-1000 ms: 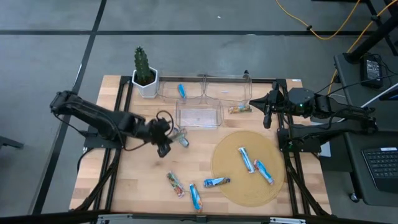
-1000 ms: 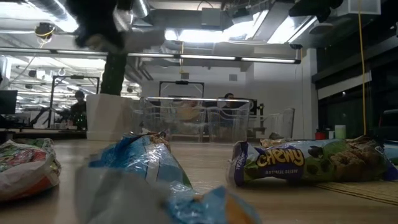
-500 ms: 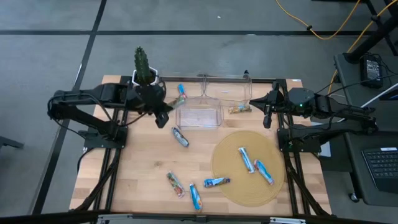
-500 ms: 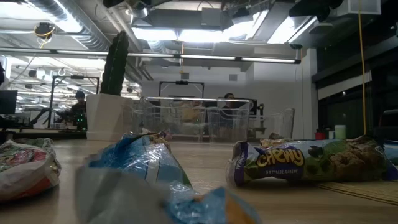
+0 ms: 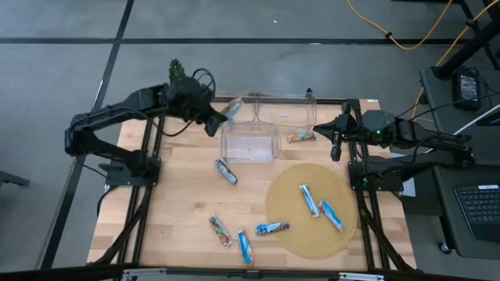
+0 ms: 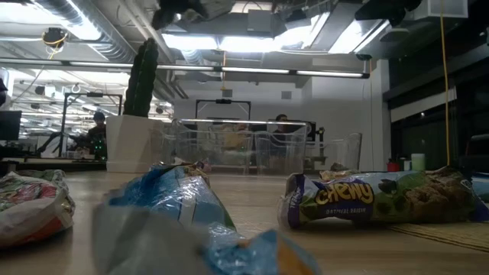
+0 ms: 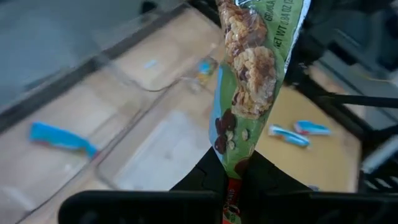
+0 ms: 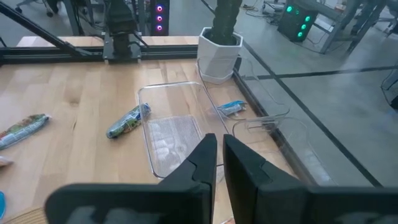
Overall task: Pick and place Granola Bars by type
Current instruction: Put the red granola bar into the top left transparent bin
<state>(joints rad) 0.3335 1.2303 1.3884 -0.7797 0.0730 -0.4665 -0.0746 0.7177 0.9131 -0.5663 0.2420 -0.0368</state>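
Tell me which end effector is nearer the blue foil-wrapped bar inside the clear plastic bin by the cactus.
Left. The left end effector, gripping a green-wrapped granola bar, hovers right beside the blue bar; the right end effector waits across the bins.

A wooden counter fills the middle of the high view, framed by black rails. Near its upper left corner stands a cactus in a white pot. Along the upper edge sit two clear plastic bins side by side, and a third clear bin lies just below them, toward the centre. A round tan mat covers the lower right of the counter. A yellow cable trails over the grey floor at upper right. Far back in the low view, a person shows at the left.
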